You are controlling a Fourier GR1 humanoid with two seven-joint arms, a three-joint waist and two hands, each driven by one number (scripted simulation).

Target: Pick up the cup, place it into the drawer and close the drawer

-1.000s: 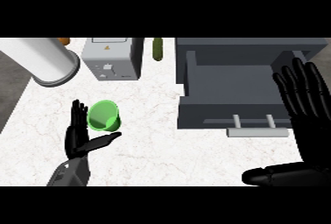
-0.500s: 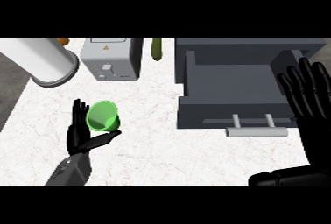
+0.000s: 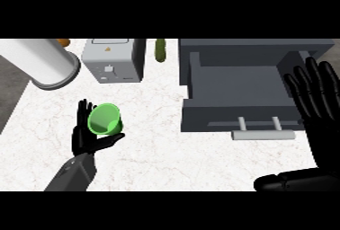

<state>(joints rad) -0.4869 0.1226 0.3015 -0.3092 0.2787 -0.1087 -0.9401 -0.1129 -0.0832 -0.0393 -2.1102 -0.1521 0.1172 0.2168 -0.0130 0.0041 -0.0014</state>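
A: Cup location?
B: Green cup [image 3: 104, 120], see-through plastic, round rim tipped toward the camera. It sits by the left hand [image 3: 90, 134], on the white marbled counter [image 3: 153, 152], left of the drawer.

A: Grip?
B: Fingers stand behind the cup, thumb hooks under its lower right side. The hand is still open, not cupped round it. Glossy black hand, grey forearm.

A: Right hand?
B: Right hand [image 3: 315, 103] is at the right edge, fingers straight and spread, holding nothing. It overlaps the drawer's right side in the view; contact can't be told.

A: Drawer?
B: Grey drawer [image 3: 232, 81], boxy, pulled out, matte flat walls, pale bar handle [image 3: 262, 133] on its front.

A: Other stuff?
B: Boxy metal toaster [image 3: 113, 60] at the top, big white cylinder [image 3: 40, 63] with a grey base at top left, small dark-green oblong thing [image 3: 160, 49] beside the toaster, looks like a pickle.
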